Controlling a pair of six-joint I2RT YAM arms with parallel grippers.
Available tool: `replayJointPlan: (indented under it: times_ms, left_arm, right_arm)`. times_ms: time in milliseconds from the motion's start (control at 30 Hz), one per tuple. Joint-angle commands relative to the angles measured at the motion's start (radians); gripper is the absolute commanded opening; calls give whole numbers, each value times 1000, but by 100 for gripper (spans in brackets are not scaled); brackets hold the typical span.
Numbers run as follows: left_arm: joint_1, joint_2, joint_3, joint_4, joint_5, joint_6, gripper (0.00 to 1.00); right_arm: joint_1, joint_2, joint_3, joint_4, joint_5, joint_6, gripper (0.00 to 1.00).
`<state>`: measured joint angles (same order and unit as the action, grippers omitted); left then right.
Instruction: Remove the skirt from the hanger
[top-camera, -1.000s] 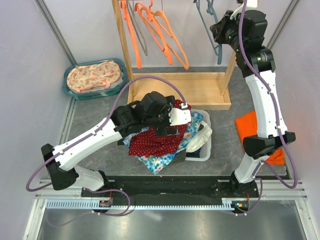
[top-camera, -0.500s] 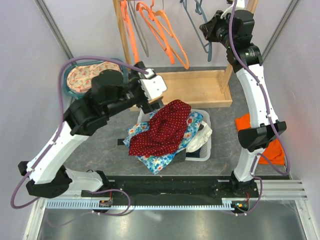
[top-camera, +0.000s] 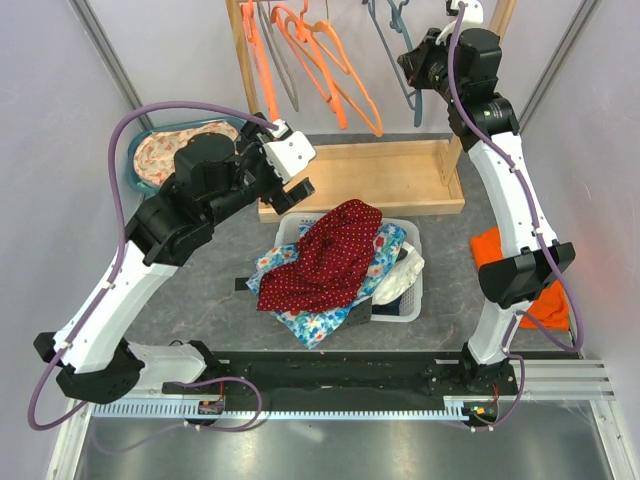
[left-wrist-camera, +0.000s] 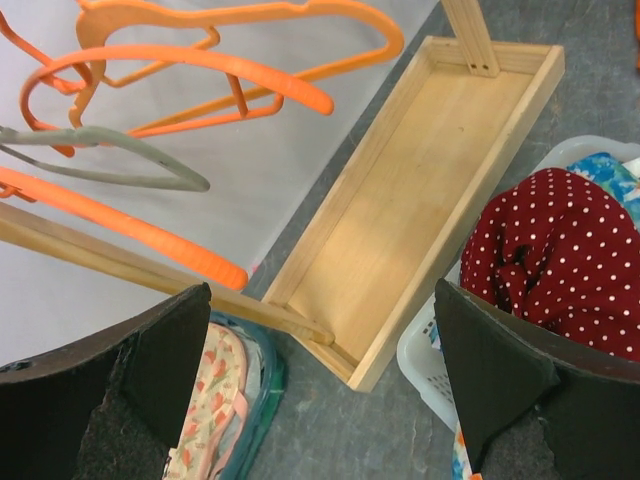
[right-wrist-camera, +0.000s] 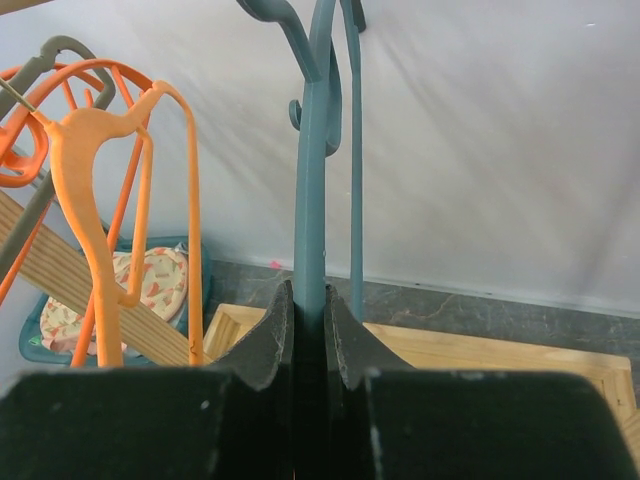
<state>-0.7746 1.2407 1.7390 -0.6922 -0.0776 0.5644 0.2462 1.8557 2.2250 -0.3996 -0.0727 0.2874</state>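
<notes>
Right end effector (right-wrist-camera: 308, 300) is seen pinched shut on the teal hanger (right-wrist-camera: 310, 170) at the wooden rack (top-camera: 400, 185)'s right end. Left end effector (left-wrist-camera: 320, 345) is held wide open and empty over the rack's base. The red dotted skirt (top-camera: 328, 255) is found off the hanger, heaped on a white basket (top-camera: 408, 305) just in front of the rack, nearer the left arm, its long axis slanting away from the rack, on the grey counter (top-camera: 200, 250).

Orange hangers (left-wrist-camera: 120, 225) high over wooden tray (left-wrist-camera: 420, 200)

Resting directly on the grey tabletop (top-camera: 450, 255): wooden rack's tray base (top-camera: 400, 180), white laundry basket (top-camera: 402, 305), teal basin (top-camera: 136, 168), orange cloth (top-camera: 495, 250).
</notes>
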Motion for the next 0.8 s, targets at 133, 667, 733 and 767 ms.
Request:
replayJointPlan:
  times_ms: [133,667,733,767]
  left_arm:
    - [31,-50,-59,59,-1,-60,100]
    - [44,-60,-81,68,21,-86,100]
    - [46,-60,-85,68,25,-89,100]
    - [46,-60,-87,69,27,-92,99]
  right_arm:
    - [28,-47,-57,-41,48,-19,0]
    - [136,-188,-182,-73,205,-90,8]
    - [140,-171,-150,-93,224,-93,29]
    - [139,-164,-137,-113,234,-97,34]
